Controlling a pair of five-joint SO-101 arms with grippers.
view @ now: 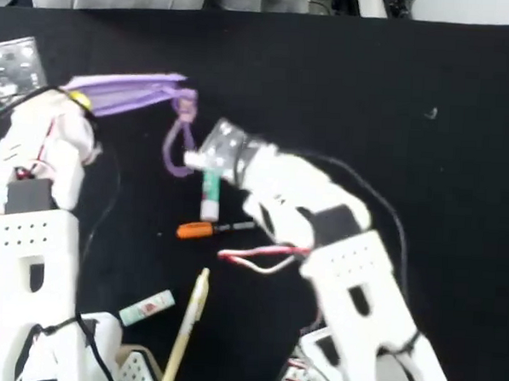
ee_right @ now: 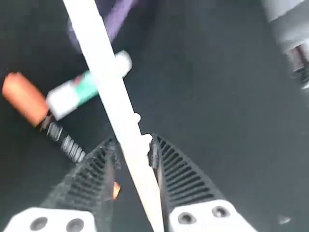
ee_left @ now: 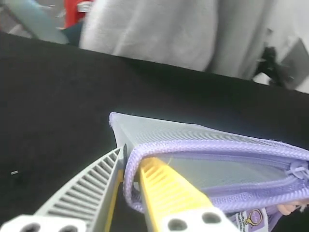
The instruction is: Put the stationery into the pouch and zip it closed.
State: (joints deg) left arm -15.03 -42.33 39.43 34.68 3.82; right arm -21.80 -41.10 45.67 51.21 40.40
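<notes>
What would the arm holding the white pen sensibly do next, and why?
My guess: carry the white pen over to the mouth of the purple pouch. The right gripper is shut on the pen, the left gripper pinches the pouch by its rim, and the pen is not yet inside.

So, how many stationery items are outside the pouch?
5: white stick in right pincer; green tube, orange marker beside it; yellow pen, second tube near arm bases. Others may be hidden.
</notes>
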